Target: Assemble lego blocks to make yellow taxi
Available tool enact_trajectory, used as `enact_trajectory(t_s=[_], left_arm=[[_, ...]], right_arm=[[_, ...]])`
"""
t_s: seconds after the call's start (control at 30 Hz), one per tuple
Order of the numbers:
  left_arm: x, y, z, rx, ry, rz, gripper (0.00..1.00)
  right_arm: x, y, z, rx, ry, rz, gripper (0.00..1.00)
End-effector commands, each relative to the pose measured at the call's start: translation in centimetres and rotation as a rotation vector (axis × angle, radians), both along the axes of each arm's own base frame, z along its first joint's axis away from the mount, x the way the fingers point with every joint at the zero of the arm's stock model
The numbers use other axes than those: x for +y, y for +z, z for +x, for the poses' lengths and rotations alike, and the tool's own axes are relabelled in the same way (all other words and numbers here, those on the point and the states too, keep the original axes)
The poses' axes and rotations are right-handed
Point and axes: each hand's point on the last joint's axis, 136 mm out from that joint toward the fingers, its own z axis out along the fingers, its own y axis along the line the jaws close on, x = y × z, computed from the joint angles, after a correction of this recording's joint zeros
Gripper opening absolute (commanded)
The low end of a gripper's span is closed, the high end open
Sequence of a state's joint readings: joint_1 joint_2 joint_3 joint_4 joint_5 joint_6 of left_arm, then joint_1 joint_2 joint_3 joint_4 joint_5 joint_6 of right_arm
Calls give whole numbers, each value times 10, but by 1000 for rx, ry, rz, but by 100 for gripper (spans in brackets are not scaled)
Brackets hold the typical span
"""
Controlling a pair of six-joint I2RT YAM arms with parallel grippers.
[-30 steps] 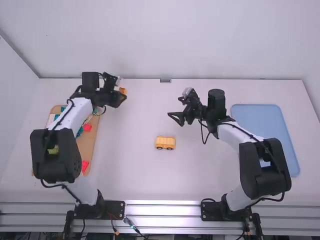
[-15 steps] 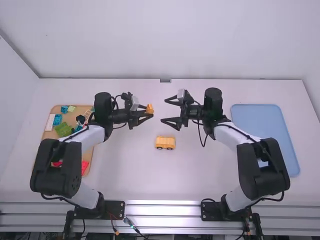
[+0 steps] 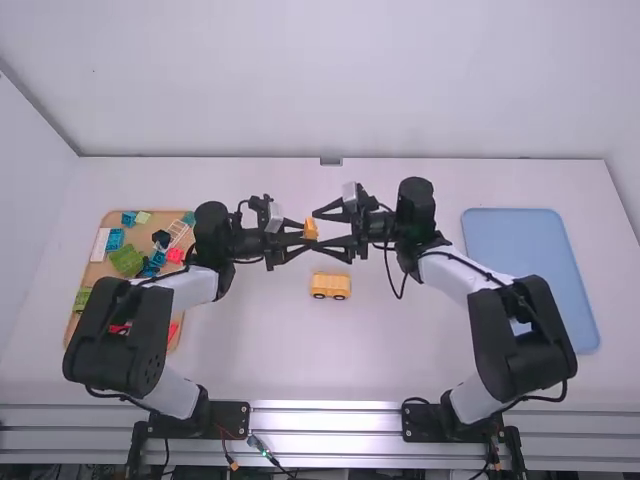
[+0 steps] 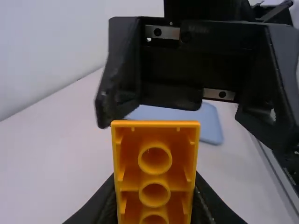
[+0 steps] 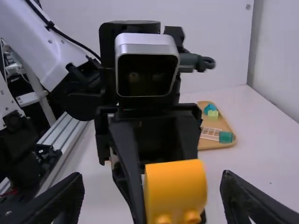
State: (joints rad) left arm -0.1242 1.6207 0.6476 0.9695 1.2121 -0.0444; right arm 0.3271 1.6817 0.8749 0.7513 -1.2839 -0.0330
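Block (image 5: pixel 176 189), long axis roughly upright, sits pinched in the left gripper (image 4: pixel 155 179). Directly opposite, the right gripper (image 5: pixel 152 179) spreads wide, the block at its mouth (contact, I cannot tell). Yellow wheeled piece (image 3: pixel 330 285) rests on the surface (image 3: pixel 400 350), nearer the arms' bases.
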Motion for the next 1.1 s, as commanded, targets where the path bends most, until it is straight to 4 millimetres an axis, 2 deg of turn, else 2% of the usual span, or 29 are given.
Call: enact_trajectory(t_s=[0.0,0.17,0.37,0.77,1.07], left_arm=[[1,6,-3,-2,-7,-8,18],[-2,7,-4,-6,-10,-8,18],[-5,7,-6,-6,-24,-8,18],[-6,11,-20,-40,-110,-17,17],[-8,11,-22,-37,-115,-17,17]], right_arm=[[1,12,-1,-25,24,14,75],[0,11,-1,-21,23,13,60],[7,11,-5,-20,31,11,60],[7,8,-2,-6,14,3,60],[7,8,-2,-7,14,3,59]])
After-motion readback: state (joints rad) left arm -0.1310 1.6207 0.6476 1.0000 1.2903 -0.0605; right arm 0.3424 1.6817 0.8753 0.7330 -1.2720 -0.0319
